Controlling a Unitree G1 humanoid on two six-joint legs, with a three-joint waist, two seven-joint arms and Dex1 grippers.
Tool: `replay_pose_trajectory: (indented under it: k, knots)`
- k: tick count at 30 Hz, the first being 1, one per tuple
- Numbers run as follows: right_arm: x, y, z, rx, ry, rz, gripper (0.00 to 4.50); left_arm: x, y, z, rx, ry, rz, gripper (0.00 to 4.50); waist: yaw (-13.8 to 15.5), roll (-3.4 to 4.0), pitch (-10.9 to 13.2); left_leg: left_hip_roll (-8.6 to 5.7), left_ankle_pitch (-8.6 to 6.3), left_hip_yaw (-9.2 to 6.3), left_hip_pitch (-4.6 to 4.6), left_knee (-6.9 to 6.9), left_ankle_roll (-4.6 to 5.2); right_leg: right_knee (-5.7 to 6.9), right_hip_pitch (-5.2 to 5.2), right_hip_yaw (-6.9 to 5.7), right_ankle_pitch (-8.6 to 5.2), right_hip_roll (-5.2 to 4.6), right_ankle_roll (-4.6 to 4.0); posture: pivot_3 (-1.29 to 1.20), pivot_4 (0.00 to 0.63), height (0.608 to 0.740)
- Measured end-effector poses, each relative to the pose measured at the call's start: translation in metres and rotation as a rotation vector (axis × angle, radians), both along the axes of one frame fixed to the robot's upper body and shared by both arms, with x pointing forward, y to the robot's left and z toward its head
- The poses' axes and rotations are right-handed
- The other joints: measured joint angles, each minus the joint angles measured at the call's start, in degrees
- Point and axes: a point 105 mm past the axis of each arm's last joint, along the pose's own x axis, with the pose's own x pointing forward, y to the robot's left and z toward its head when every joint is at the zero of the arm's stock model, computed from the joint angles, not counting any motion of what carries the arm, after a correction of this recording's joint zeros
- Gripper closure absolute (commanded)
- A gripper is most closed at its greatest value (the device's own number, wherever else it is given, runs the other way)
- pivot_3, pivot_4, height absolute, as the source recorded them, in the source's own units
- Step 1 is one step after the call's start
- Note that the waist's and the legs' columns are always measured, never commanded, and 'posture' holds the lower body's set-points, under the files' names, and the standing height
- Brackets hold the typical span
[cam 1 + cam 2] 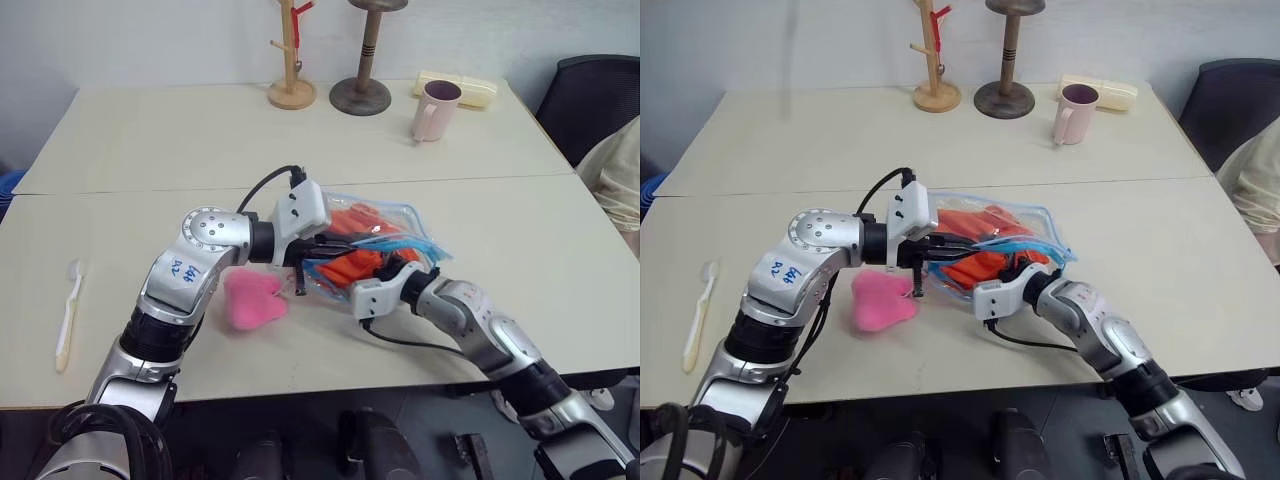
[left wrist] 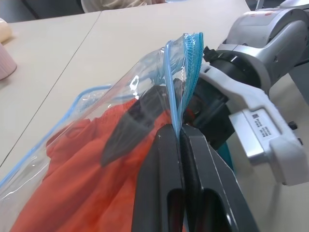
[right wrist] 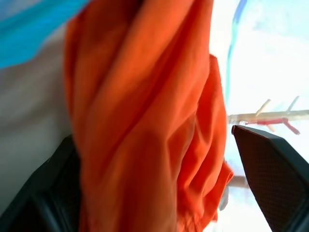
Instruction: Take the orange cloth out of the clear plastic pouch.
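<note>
The clear blue-trimmed plastic pouch (image 1: pixel 385 222) lies lengthwise across the tabletop (image 1: pixel 300 140). The left tool (image 2: pixel 181 133) pinches its rim, and the right tool (image 3: pixel 159 193) is spread around the wrinkly orange cloth (image 3: pixel 145 121).

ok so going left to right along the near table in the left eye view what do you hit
white toothbrush → pink plush lump → left gripper pinching the mouth of the clear plastic pouch with the orange cloth inside → right gripper reaching into the pouch opening

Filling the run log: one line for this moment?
left gripper: shut on clear plastic pouch edge | right gripper: open, around orange cloth inside pouch
</note>
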Motion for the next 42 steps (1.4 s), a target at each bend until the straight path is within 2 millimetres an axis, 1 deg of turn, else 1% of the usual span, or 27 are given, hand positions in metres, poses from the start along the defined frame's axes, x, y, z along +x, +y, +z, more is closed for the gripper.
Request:
replay_pose_trajectory:
  k: [3,4,5,6,7,9,11,12,16,20,22,23,24,26,27,29,30,31,33,34,38,40,42]
  knots:
    - [0.001,-0.001,-0.005,-0.006,0.016,0.005,1.52,0.000,0.000,0.000,0.000,0.001,0.003,4.50,0.07,0.00,0.00,0.01,0.00,-0.02,-0.01,0.00,0.00,0.00,0.00,0.00,0.00,0.00,0.00,0.00,0.150,0.740]
    - [0.000,-0.002,-0.008,-0.010,0.027,0.006,1.93,0.000,0.000,-0.001,-0.003,0.003,0.006,4.50,0.09,0.00,0.00,0.00,0.00,-0.02,-0.03,0.00,0.00,-0.01,0.00,0.00,0.00,0.00,0.00,0.00,0.150,0.740]
    - [-0.001,-0.003,-0.009,-0.015,0.034,0.006,2.19,0.001,-0.001,-0.001,-0.006,0.007,0.010,4.50,0.13,0.00,0.00,0.00,0.00,-0.02,-0.03,0.00,0.00,-0.01,0.00,0.00,0.00,-0.01,0.00,0.00,0.150,0.740]
    - [-0.002,-0.004,-0.012,-0.025,0.042,0.012,2.59,0.001,-0.001,-0.002,-0.012,0.016,0.019,4.50,0.19,0.00,0.00,0.00,0.00,-0.03,-0.03,-0.01,0.01,-0.01,0.00,-0.01,0.00,-0.01,0.00,0.00,0.150,0.740]
    - [-0.003,-0.006,-0.013,-0.032,0.047,0.015,2.81,0.002,-0.002,-0.003,-0.022,0.025,0.027,4.50,0.23,0.00,0.00,0.00,0.00,-0.03,-0.04,-0.01,0.01,-0.02,0.00,-0.01,0.00,-0.01,0.00,0.00,0.150,0.740]
    - [-0.008,-0.010,-0.018,-0.048,0.065,0.019,3.50,0.003,-0.006,-0.002,-0.069,0.062,0.048,4.50,0.33,-0.01,-0.01,0.00,-0.01,-0.07,-0.08,0.00,0.02,-0.02,0.00,-0.02,0.00,-0.02,0.00,0.00,0.150,0.740]
    - [-0.010,-0.011,-0.015,-0.045,0.062,0.023,4.21,0.005,-0.007,0.000,-0.108,0.093,0.073,4.50,0.27,-0.02,-0.01,0.00,-0.01,-0.06,-0.07,-0.01,0.02,-0.02,0.00,-0.03,0.00,-0.02,0.00,0.00,0.150,0.740]
    - [-0.011,-0.012,-0.013,-0.048,0.057,0.025,4.45,0.006,-0.008,0.000,-0.121,0.109,0.079,4.50,0.26,-0.02,-0.01,0.00,-0.01,-0.07,-0.06,-0.01,0.02,-0.02,0.00,-0.03,0.00,-0.02,0.00,0.00,0.150,0.740]
    - [-0.015,-0.016,-0.014,-0.075,0.058,0.031,4.45,0.007,-0.011,-0.001,-0.138,0.139,0.101,4.50,0.29,-0.02,-0.01,-0.01,-0.01,-0.08,-0.07,-0.02,0.02,-0.07,0.00,-0.04,0.00,-0.02,0.00,0.00,0.150,0.740]
    - [-0.020,-0.019,-0.013,-0.126,0.042,0.043,4.45,0.010,-0.013,-0.005,-0.102,0.094,0.127,4.50,0.30,-0.02,-0.01,-0.01,-0.01,-0.07,-0.07,-0.03,0.02,-0.08,0.00,-0.04,0.00,-0.02,0.00,0.00,0.150,0.740]
    - [-0.026,-0.018,-0.007,-0.138,0.044,0.062,4.45,0.011,-0.010,-0.015,-0.009,-0.004,0.125,4.50,0.26,-0.02,-0.01,-0.01,-0.01,-0.07,-0.06,-0.05,0.02,-0.10,0.00,-0.04,0.00,-0.01,0.00,0.00,0.150,0.740]
    - [-0.029,-0.019,0.000,-0.126,0.042,0.067,4.45,0.011,-0.009,-0.022,0.031,-0.035,0.124,4.50,0.17,-0.02,-0.01,0.00,-0.01,-0.06,-0.06,-0.05,0.02,-0.09,-0.01,-0.04,0.00,0.00,0.00,0.00,0.150,0.740]
    - [-0.032,-0.022,0.007,-0.119,0.044,0.072,4.45,0.012,-0.010,-0.027,0.054,-0.055,0.118,4.50,0.23,-0.02,-0.01,0.00,-0.01,-0.06,-0.06,-0.04,0.02,-0.09,-0.01,-0.04,0.00,0.00,0.00,0.00,0.150,0.740]
    - [-0.045,-0.027,0.014,-0.130,0.076,0.105,4.45,0.014,-0.012,-0.032,0.086,-0.104,0.113,4.50,0.35,-0.02,-0.01,0.00,-0.01,-0.07,-0.07,-0.05,0.02,-0.10,-0.01,-0.06,0.00,-0.01,0.00,0.00,0.150,0.740]
    - [-0.055,-0.032,0.013,-0.152,0.107,0.132,4.45,0.016,-0.011,-0.034,0.101,-0.126,0.118,4.50,0.43,-0.02,-0.01,-0.01,-0.01,-0.07,-0.08,-0.06,0.02,-0.14,0.00,-0.07,0.00,-0.01,0.00,0.00,0.150,0.740]
    - [-0.086,-0.050,-0.002,-0.240,0.226,0.206,4.45,0.022,-0.007,-0.039,0.118,-0.139,0.146,4.50,1.19,-0.02,-0.01,-0.03,-0.04,-0.09,-0.10,-0.11,0.06,-0.26,0.00,-0.11,0.00,-0.02,0.01,0.00,0.150,0.740]
    - [-0.102,-0.057,-0.011,-0.283,0.289,0.238,4.45,0.027,-0.003,-0.043,0.130,-0.135,0.172,4.50,1.54,-0.02,-0.01,-0.03,-0.05,-0.09,-0.10,-0.12,0.09,-0.29,0.01,-0.12,0.00,-0.01,0.01,0.00,0.150,0.740]
    - [-0.114,-0.062,-0.015,-0.308,0.331,0.266,4.45,0.032,0.005,-0.047,0.150,-0.127,0.212,4.50,1.61,-0.03,0.00,-0.03,-0.06,-0.07,-0.10,-0.12,0.10,-0.30,0.01,-0.12,0.01,-0.02,0.02,0.00,0.150,0.740]
    - [-0.134,-0.075,-0.023,-0.349,0.404,0.293,4.45,0.041,0.017,-0.053,0.172,-0.112,0.268,4.50,1.54,-0.04,0.00,-0.01,-0.06,-0.01,-0.07,-0.10,0.10,-0.27,0.01,-0.09,0.01,0.00,0.03,0.00,0.150,0.740]
    - [-0.140,-0.082,-0.026,-0.363,0.429,0.288,4.45,0.043,0.021,-0.052,0.172,-0.112,0.286,4.50,1.56,-0.04,0.01,0.00,-0.05,-0.01,-0.06,-0.09,0.10,-0.25,0.01,-0.10,0.01,0.00,0.03,0.00,0.150,0.740]
    - [-0.149,-0.108,-0.023,-0.374,0.458,0.212,4.45,0.049,0.036,-0.049,0.198,-0.131,0.330,4.50,1.66,-0.05,0.01,-0.01,-0.05,0.01,-0.02,-0.07,0.09,-0.18,0.02,-0.07,0.01,0.00,0.03,0.00,0.150,0.740]
    - [-0.148,-0.126,-0.018,-0.378,0.454,0.142,4.45,0.050,0.044,-0.048,0.205,-0.132,0.346,4.50,1.72,-0.05,0.01,-0.02,-0.05,0.02,-0.04,-0.07,0.09,-0.22,0.02,-0.07,0.01,0.00,0.03,0.00,0.150,0.740]
    - [-0.143,-0.149,-0.012,-0.395,0.438,0.054,4.45,0.050,0.052,-0.046,0.220,-0.137,0.349,4.50,1.68,-0.06,0.01,-0.02,-0.05,0.02,-0.03,-0.07,0.09,-0.24,0.03,-0.06,0.01,0.00,0.03,0.00,0.150,0.740]
